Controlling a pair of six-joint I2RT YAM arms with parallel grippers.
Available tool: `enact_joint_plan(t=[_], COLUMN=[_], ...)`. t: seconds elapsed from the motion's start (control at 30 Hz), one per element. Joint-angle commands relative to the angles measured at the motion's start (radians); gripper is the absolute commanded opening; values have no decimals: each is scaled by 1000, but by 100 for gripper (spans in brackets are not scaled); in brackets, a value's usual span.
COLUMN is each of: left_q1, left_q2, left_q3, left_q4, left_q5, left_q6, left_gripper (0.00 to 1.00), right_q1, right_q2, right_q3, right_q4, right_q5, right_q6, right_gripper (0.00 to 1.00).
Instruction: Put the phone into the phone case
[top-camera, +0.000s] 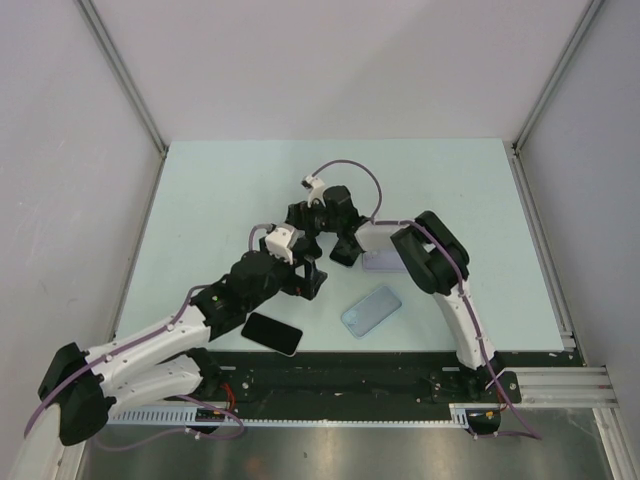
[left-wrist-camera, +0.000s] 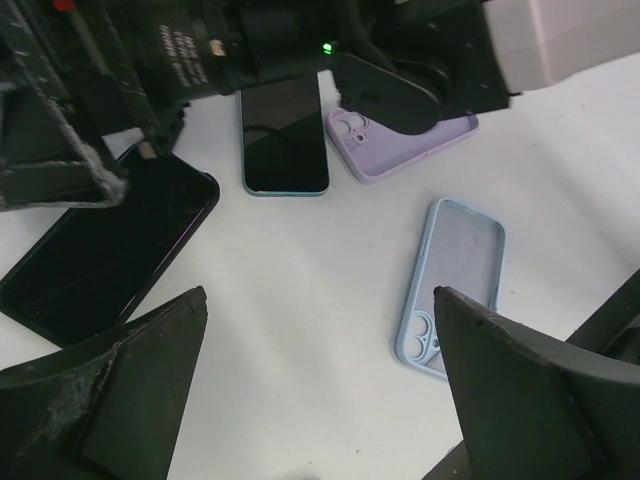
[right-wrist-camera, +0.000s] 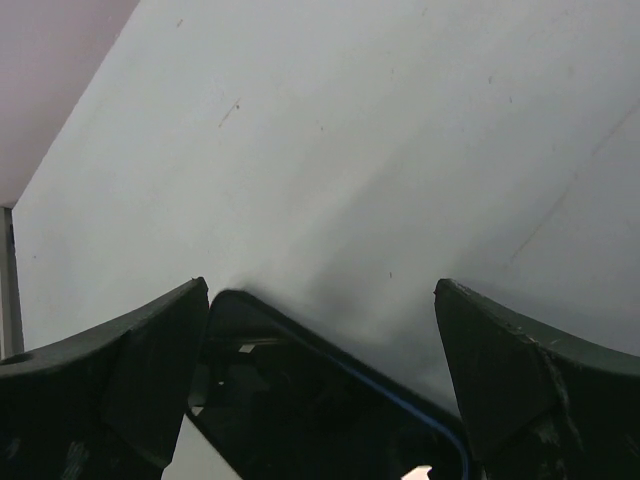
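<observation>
Left gripper (left-wrist-camera: 320, 300): spread wide, hovering left of blue case (left-wrist-camera: 452, 285).
Right gripper (right-wrist-camera: 320, 290): spread wide at black phone (left-wrist-camera: 285, 140), beyond blue case.
Black phone (top-camera: 272, 333): left of blue case.

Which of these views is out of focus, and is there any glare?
Top view: even light, sharp, no strong glare. Left wrist view: blue case and black phone crisp, its own fingers soft. Right wrist view: dim, blue-edged phone blurred.
</observation>
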Motion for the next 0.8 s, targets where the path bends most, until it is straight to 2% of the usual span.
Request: enact_joint_plan(t=[0.0, 0.1, 0.23, 0.5, 0.63, 0.77], left_q1=[12, 16, 22, 24, 22, 7], left_q2=[-34, -54, -70, -54, -8, 84], left_q3=[-8, -4, 12, 38, 15, -13], left_q4=[5, -3, -13, -85, -95, -90], left_q5=[6, 20, 60, 184, 255, 318], left_q6=[20, 7, -13, -126, -248, -356], left_gripper=[100, 100, 100, 100, 99, 96], right_q1=[-11, -11, 0, 5, -17, -86], right_q2=[-172, -318, -553, -933, -1092, -1221], right_q3=[-117, -204, -298, -513, -594, -685], right_q4=[63, -15, -185, -376, -547, -664], right_q5=[37, 138, 354, 600, 674, 680], right_q6=[16, 6, -5, 29, 38, 64], right_gripper=[100, 100, 100, 100, 100, 100])
